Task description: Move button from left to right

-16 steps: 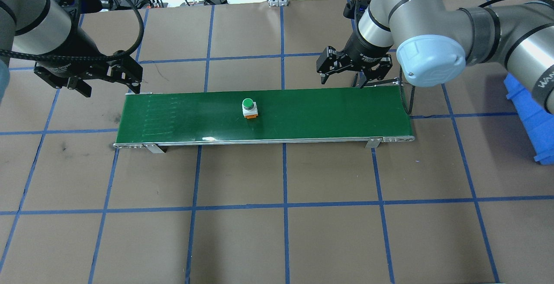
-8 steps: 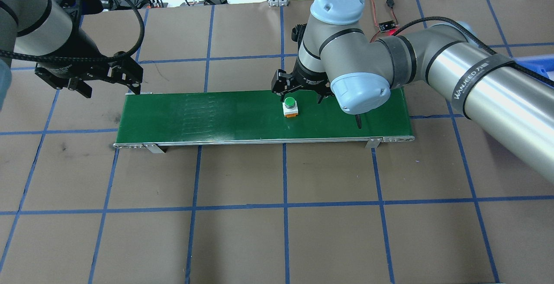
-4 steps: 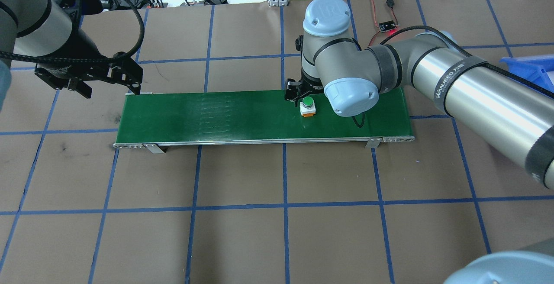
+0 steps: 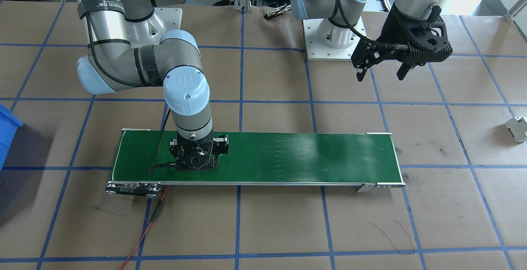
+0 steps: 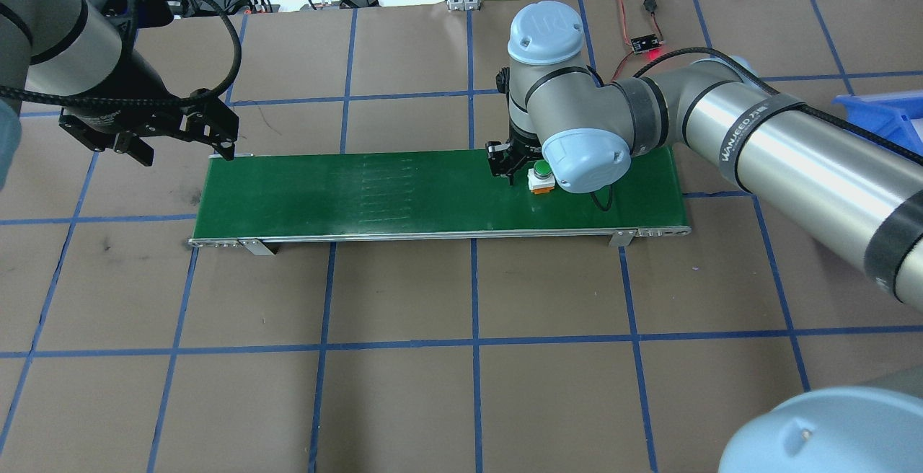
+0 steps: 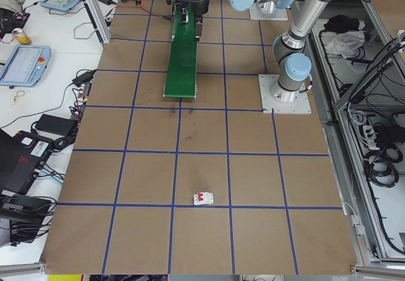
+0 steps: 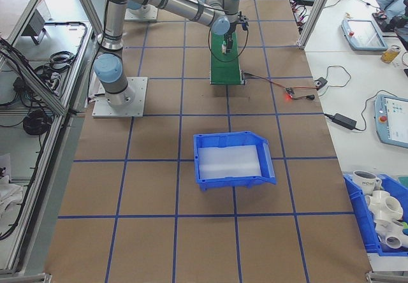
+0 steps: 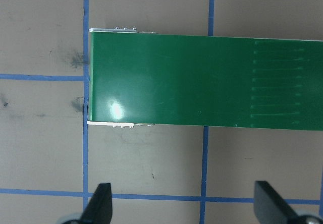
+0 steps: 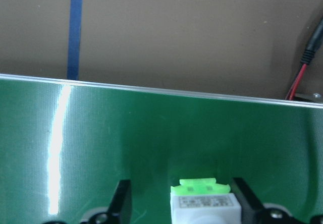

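Flanking the button [image 9: 204,204] on 2 sides in the right wrist view, 2 dark fingers [image 9: 122,200] of the right gripper [image 5: 520,167], set apart with a visible gap on the left side; contact on the other side impossible to settle, and no firm grip readable. Cut off at the bottom edge there: only the white block and a light-green tab at its far end in view, the cap out of the picture. Half hidden in the overhead view too, tucked under the pale blue wrist cap [image 5: 583,161], with just the round green top, silver collar, white body and an orange strip peeking out [image 5: 541,175]. Completely masked by the gripper body in the front-facing view [image 4: 197,157]. Standing upright on the green conveyor belt [image 5: 375,192], cap pointing up, long axis vertical, toward the belt's right end. Reaching in from the right side, forearm low across the table, wrist turned straight down over the belt. Hovering off the belt's other end above the brown paper, the left gripper [image 5: 177,143], fingers [image 8: 100,203] spread wide and holding nothing, camera looking down on the bare left end of the belt [image 8: 202,82].
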